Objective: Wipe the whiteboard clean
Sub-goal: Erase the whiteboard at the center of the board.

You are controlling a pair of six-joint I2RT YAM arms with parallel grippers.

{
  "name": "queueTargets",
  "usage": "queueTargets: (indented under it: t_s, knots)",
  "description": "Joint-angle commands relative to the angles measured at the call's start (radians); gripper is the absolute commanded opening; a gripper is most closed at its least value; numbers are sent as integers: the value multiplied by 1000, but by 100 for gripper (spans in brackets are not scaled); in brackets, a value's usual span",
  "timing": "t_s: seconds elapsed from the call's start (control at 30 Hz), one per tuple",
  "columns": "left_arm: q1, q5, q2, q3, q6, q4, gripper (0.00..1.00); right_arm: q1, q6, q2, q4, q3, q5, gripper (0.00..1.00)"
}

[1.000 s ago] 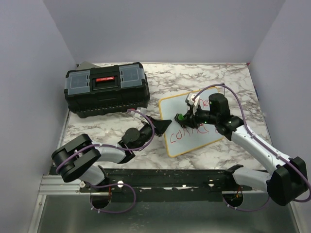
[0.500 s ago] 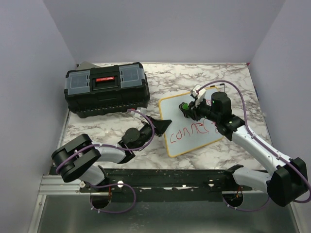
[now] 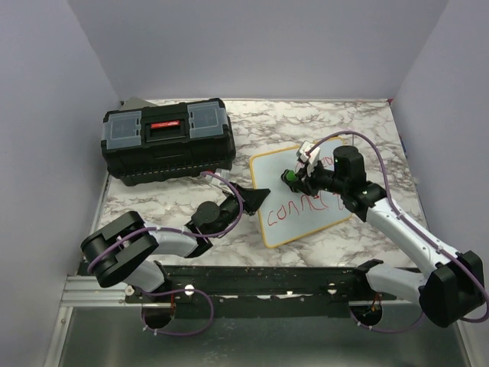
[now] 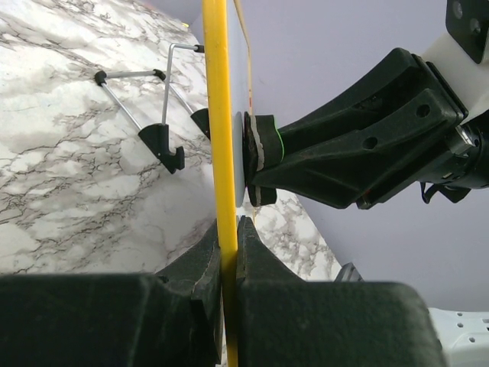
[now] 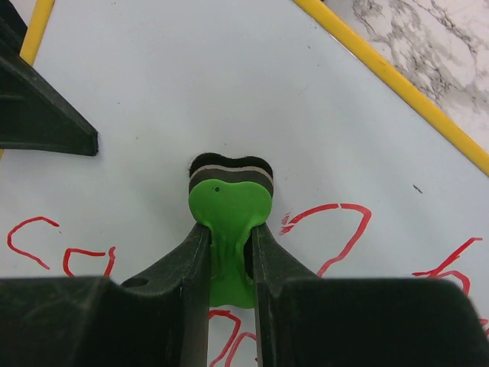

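Note:
The whiteboard with a yellow frame stands tilted on the marble table, red handwriting across its lower half. My left gripper is shut on its left frame edge; the yellow edge runs between the jaws in the left wrist view. My right gripper is shut on a small green eraser with a dark felt pad. The pad presses on the white surface above the red writing. In the right wrist view the eraser sits squeezed between the jaws.
A black toolbox with grey lid compartments stands at the back left. The whiteboard's wire stand with black feet rests on the marble behind the board. Grey walls close in the table on three sides.
My right gripper with the eraser moved up the board, then back down slightly, onto the white surface left of the upper line of writing. The left gripper and the board have stayed still.

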Motion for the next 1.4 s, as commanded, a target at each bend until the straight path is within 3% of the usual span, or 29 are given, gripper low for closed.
queueTargets:
  t_s: [0.0,0.73,1.37]
  knots:
    - [-25,97,-21,10,92,-20,0,-24,-22,-9,-31,-40,59,1]
    - [-25,119,-7,16,92,-10,0,-28,23,123,17,159,72,1]
    - [-25,107,-11,-7,93,17,0,-27,-104,-2,-166,12,-63,1]
